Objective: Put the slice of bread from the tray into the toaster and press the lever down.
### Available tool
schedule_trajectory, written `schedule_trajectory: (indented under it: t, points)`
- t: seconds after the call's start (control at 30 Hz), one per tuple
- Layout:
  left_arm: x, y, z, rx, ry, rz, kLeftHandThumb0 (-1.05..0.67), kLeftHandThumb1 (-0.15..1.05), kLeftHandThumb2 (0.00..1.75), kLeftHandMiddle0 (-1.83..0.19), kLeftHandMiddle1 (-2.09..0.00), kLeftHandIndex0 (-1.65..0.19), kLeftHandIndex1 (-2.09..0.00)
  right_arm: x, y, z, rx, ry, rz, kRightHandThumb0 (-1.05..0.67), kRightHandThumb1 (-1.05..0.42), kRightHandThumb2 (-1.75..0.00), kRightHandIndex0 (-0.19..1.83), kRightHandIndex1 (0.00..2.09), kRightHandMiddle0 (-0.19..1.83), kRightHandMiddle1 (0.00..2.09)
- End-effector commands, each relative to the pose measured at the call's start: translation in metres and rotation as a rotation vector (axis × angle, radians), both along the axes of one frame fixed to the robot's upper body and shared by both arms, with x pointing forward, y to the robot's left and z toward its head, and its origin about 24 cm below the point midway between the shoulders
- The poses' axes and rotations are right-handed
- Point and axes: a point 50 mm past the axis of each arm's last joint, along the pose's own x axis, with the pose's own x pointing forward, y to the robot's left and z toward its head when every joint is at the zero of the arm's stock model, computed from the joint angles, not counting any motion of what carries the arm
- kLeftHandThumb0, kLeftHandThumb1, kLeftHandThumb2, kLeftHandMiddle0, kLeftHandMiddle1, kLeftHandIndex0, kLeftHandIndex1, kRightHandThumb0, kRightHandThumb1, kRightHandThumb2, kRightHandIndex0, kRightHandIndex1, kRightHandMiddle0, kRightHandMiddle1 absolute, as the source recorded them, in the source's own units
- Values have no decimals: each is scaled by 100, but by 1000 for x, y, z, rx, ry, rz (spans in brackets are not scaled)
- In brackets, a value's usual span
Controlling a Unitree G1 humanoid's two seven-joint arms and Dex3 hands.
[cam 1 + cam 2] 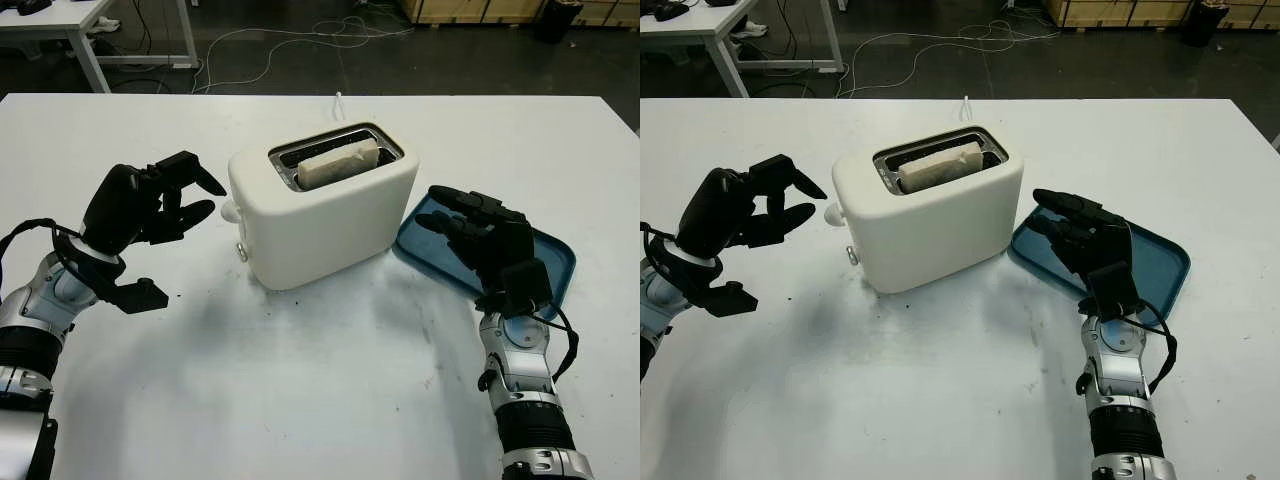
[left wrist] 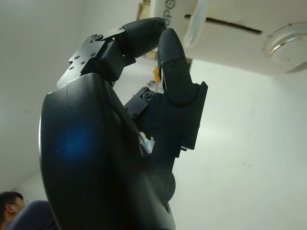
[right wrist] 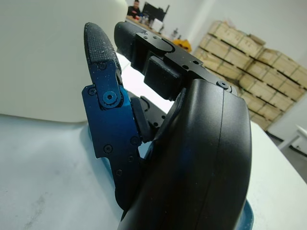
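A white toaster (image 1: 330, 215) stands mid-table with the slice of bread (image 1: 340, 163) sitting in its slot, top edge showing. Its lever knob (image 1: 231, 211) sticks out of the end wall facing my left hand. My left hand (image 1: 185, 200) hovers just beside that knob, fingers curled and holding nothing, a small gap between fingertips and toaster. On the other side lies the blue tray (image 1: 555, 262), with nothing on its bare part. My right hand (image 1: 470, 225) hangs open over the tray's near-left corner, close to the toaster's wall (image 3: 48, 57).
The toaster's white cord (image 1: 339, 103) runs off behind it toward the table's (image 1: 320, 400) far edge. Beyond that edge are dark floor with cables (image 1: 280, 45) and a white desk (image 1: 70, 20). Stacked cardboard boxes (image 3: 249, 52) and a person (image 2: 9, 203) show in the background.
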Motion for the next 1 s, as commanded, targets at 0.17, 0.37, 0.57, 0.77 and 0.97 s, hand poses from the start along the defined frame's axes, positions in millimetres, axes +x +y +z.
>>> schedule_trajectory:
  t: [0.17, 0.37, 0.57, 0.77, 0.97]
  points:
    - [-4, -2, -12, -24, 2, 15, -105, 92, 41, -108, -175, -50, -111, -1, 1, -5, 21, 26, 1, -64, -92, -8, 119, 8, 109, 0]
    - [-2, -6, -16, -2, 3, 11, -105, 92, 42, -108, -175, -50, -111, 0, 1, -4, 17, 24, 5, -65, -92, -9, 120, 8, 109, 0]
    - [2, -8, -10, 57, 8, -13, -105, 92, 40, -109, -175, -50, -111, 0, 2, -4, 9, 21, 6, -65, -92, -10, 119, 8, 108, 0]
    - [6, -9, -1, 146, 7, -45, -104, 92, 47, -109, -175, -45, -114, -1, 0, -5, 21, 22, 15, -64, -92, -9, 119, 8, 108, 0]
    - [9, -10, 7, 229, -16, -51, -104, 92, 52, -112, -175, -35, -129, 0, -1, -5, 29, 30, 17, -63, -92, -9, 119, 7, 108, 0]
